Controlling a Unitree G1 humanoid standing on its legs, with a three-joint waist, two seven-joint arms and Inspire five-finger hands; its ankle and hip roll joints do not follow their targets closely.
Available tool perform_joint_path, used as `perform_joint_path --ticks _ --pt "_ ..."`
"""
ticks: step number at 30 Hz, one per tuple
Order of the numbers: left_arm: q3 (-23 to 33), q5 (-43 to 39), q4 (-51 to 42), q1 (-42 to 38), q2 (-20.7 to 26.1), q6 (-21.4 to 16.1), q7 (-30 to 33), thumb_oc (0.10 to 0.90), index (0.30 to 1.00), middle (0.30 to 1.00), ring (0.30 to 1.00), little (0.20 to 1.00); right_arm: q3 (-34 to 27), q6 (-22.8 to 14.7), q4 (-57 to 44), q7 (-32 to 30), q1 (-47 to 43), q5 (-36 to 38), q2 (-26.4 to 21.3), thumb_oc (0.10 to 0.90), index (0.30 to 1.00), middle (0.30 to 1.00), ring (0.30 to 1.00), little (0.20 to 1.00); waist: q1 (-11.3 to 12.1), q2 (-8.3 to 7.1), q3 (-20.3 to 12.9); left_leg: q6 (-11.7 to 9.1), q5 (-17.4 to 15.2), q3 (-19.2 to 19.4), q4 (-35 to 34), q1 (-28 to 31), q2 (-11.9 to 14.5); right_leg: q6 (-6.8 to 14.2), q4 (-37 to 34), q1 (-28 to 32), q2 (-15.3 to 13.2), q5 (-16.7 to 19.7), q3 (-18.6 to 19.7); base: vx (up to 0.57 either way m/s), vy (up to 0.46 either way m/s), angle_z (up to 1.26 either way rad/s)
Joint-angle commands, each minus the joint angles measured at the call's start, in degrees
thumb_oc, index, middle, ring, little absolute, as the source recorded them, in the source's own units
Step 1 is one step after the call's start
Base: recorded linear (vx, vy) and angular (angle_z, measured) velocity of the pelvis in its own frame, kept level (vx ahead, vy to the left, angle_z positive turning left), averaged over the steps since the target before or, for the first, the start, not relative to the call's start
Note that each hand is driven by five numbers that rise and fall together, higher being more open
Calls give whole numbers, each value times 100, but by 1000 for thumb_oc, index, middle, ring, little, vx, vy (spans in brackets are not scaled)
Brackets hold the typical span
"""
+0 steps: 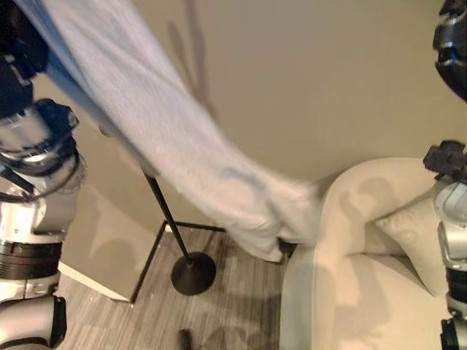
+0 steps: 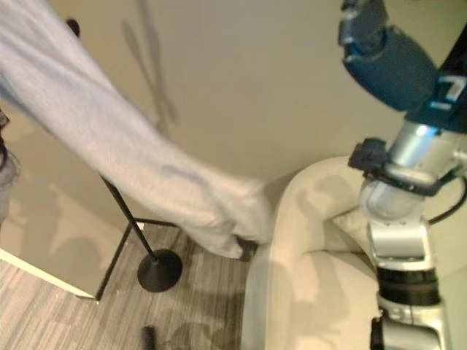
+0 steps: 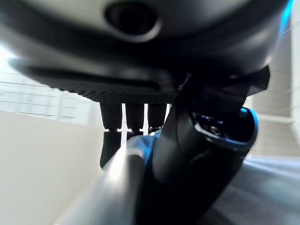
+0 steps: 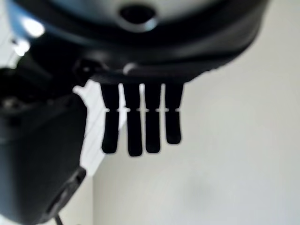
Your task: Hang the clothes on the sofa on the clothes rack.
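A pale blue-grey garment (image 1: pixel 168 138) hangs in a long diagonal from the upper left down to the cream sofa (image 1: pixel 365 292), its lower end still touching the sofa's arm. My left hand (image 3: pixel 187 164) is raised at the garment's upper end, with the cloth (image 3: pixel 108 187) pinched between thumb and fingers. The clothes rack (image 1: pixel 168 215) is a thin black pole on a round base (image 1: pixel 193 273); the garment passes in front of it and hides its top. My right hand (image 4: pixel 140 122) is lifted high over the sofa, fingers closed, holding nothing.
A cream cushion (image 1: pixel 412 233) lies in the sofa's corner. A beige wall stands behind. A pale board (image 1: pixel 102 248) leans at the left by the rack's base. The floor (image 1: pixel 233 313) is grey wood-grain.
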Motion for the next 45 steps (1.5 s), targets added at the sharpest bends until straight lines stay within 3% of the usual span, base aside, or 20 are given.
perform_joint_path --ticks 1,5,8,10,11,14,18,21,28,36,40,45 --pt "176 7 340 -564 423 136 32 400 300 300 300 300 -125 -66 220 -196 -620 -13 -269 400 300 300 300 300 266 -235 -750 -1883 -1384 281 19 1212 250 585 -2476 1222 -507 1170 -284 87 114 27" --pt "73 -59 497 -663 457 122 -82 400 300 300 300 300 -31 51 438 -160 -692 -57 -364 400 300 300 300 300 283 -226 -737 -1844 -1456 266 19 1234 163 668 -2563 1275 -586 1271 -334 30 75 18" --pt "1 -63 454 -781 463 50 -124 400 300 300 300 300 75 -65 335 129 -648 194 -220 400 300 300 300 300 252 -202 -755 -1822 -1510 280 19 1243 123 735 -2623 1279 -632 1341 -311 37 57 11" --pt "-60 -81 365 -858 471 -19 -175 400 300 300 300 300 127 -279 208 455 -536 712 57 595 592 592 592 592 233 -189 -765 -1793 -1516 297 19 1236 101 750 -2657 1260 -652 1393 -298 8 20 2" --pt "-80 -109 306 -897 451 -67 -205 400 300 300 300 300 212 -340 168 643 -446 935 211 800 900 900 900 900 228 -175 -774 -1788 -1547 301 19 1250 90 770 -2667 1267 -665 1393 -292 0 0 0" --pt "-68 -86 144 -920 537 -125 -199 400 300 300 300 300 372 -489 44 1341 -55 1549 477 800 900 900 900 900 193 -148 -793 -1770 -1586 334 19 1285 55 804 -2694 1276 -690 1423 -292 9 13 4" --pt "-57 20 22 -955 730 -69 -207 400 300 300 300 300 646 -426 59 2218 640 1966 409 800 900 900 900 900 147 -113 -800 -1769 -1604 375 19 1314 28 844 -2705 1275 -723 1466 -305 0 0 0" --pt "20 85 -90 -857 813 -47 -310 400 300 300 300 300 773 -259 -29 2844 1268 1914 111 800 900 900 900 900 87 -101 -795 -1775 -1613 406 19 1325 18 870 -2704 1259 -737 1487 -305 0 0 0" --pt "306 139 -439 -690 957 16 -354 400 300 300 300 300 1044 -118 -176 4028 2647 2361 316 800 900 900 900 900 -7 -23 -786 -1802 -1607 437 19 1328 22 897 -2696 1221 -754 1500 -285 1 -18 -5" --pt "259 100 -790 -903 926 -25 -372 400 300 300 300 300 1724 -86 -218 4418 2842 2631 775 800 900 900 900 900 -3 70 -800 -1842 -1670 345 19 1351 20 954 -2718 1233 -776 1474 -236 13 -21 -2" --pt "65 68 -901 -1138 807 -83 -316 400 300 300 300 300 2438 -123 2 4272 2493 2481 1228 800 900 900 900 900 35 131 -797 -1841 -1676 334 19 1382 18 952 -2755 1277 -785 1463 -267 -3 -18 1" --pt "-405 -81 -853 -1587 280 -208 -216 400 300 300 300 300 3556 -154 449 4028 1686 2548 1947 800 900 900 900 900 95 202 -748 -1790 -1598 355 19 1371 -4 894 -2774 1311 -818 1501 -386 -50 -24 6"
